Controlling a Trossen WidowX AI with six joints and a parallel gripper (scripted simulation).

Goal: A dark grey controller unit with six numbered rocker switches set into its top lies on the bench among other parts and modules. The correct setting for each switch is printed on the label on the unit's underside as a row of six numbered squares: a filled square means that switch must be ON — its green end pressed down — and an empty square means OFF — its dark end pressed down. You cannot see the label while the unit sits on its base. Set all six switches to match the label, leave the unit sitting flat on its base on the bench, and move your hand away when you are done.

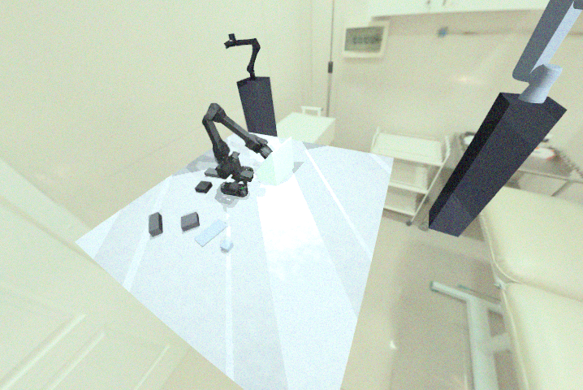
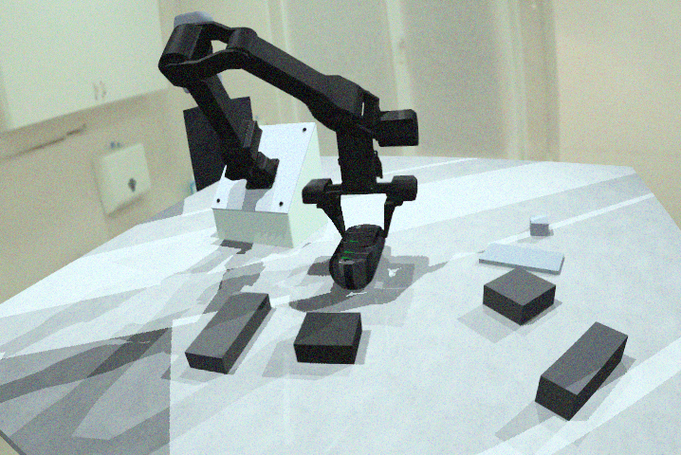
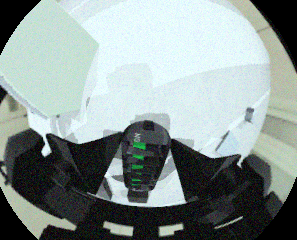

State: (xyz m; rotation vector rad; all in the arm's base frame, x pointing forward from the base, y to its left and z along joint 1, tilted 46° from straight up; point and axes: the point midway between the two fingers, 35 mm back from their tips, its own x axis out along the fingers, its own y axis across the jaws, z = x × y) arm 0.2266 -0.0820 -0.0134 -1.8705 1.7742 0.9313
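The controller unit (image 1: pixel 231 192) (image 2: pixel 356 256) (image 3: pixel 146 154) is gripped by the pincer (image 1: pixel 240 183) (image 2: pixel 363 236) (image 3: pixel 147 139) and may be dropped if its round sides slip.

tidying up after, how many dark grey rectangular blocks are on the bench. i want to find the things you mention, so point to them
4: two in the exterior view's left foreground (image 2: pixel 229 332) (image 2: pixel 327 335), two at its right (image 2: pixel 519 292) (image 2: pixel 583 370). Others may hide behind the black robot arm (image 1: pixel 213 133) (image 2: pixel 298 75).
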